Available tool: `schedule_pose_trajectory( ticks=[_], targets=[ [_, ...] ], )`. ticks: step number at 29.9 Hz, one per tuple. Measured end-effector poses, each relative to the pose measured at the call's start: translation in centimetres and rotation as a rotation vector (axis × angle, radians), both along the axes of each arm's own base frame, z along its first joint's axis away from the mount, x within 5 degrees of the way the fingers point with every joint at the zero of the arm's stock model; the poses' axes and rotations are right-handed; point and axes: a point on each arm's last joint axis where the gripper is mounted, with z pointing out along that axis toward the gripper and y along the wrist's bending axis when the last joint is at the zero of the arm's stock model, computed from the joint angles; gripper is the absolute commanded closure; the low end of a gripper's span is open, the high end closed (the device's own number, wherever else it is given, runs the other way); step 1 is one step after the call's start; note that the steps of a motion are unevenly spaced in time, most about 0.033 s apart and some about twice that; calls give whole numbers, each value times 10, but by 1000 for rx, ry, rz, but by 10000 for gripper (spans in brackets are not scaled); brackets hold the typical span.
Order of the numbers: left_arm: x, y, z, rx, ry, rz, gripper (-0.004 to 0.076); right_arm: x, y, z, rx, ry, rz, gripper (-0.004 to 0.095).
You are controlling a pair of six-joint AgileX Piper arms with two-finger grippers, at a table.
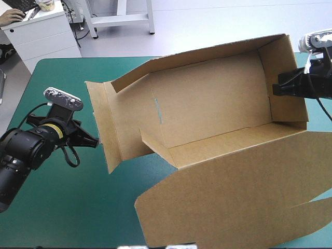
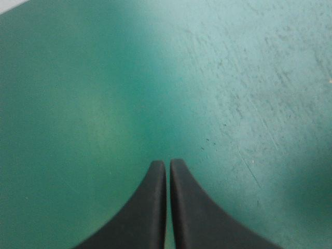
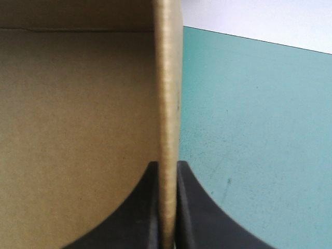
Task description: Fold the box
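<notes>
Between the two broad black fingers of the right claw (image 3: 167, 165) stands the thin upright edge of a brown corrugated-board end wall (image 3: 168, 78). The claw is pinching it, its fingers all but meeting through the sheet. Outward from that grip spreads the box (image 1: 218, 109), a cut sheet of brown board half raised into a tray, with its wide lid panel (image 1: 244, 197) unfolded to one side of the claw. The loose flaps (image 1: 111, 129) at the end farthest from the claw are splayed open. Past those flaps and apart from them, the left claw (image 2: 167, 162) hangs over the bare teal-green covered table (image 2: 104, 78), fingers pressed together on nothing.

The likely trouble is that one pinch on a narrow edge carries everything. With nothing steadying the far end, any pull could drag or swivel the whole box instead of bending a crease. A hard tug could let the wall slip free or buckle, and the untucked flaps could sag outward.
</notes>
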Motion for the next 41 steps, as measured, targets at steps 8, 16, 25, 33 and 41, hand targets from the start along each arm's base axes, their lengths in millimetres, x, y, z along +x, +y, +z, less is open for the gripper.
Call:
schedule_pose_trajectory(
  ticks=[8, 16, 25, 33, 41],
  targets=[
    [27, 38, -24, -245, 126, 10, 706, 0, 0, 0, 0, 0, 0, 928],
    [32, 60, -77, -656, 128, -35, 706, 0, 0, 0, 1, 0, 0, 928],
    [47, 45, -86, -1060, 92, -198, 705, 0, 0, 0, 3, 0, 2, 928],
    [54, 32, -67, -1102, 60, -281, 294, 0, 2, 1, 24, -4, 14, 928],
    [55, -2, -46, -1086, 104, -441, 142, 0, 3, 1, 32, -5, 19, 926]
  ],
)
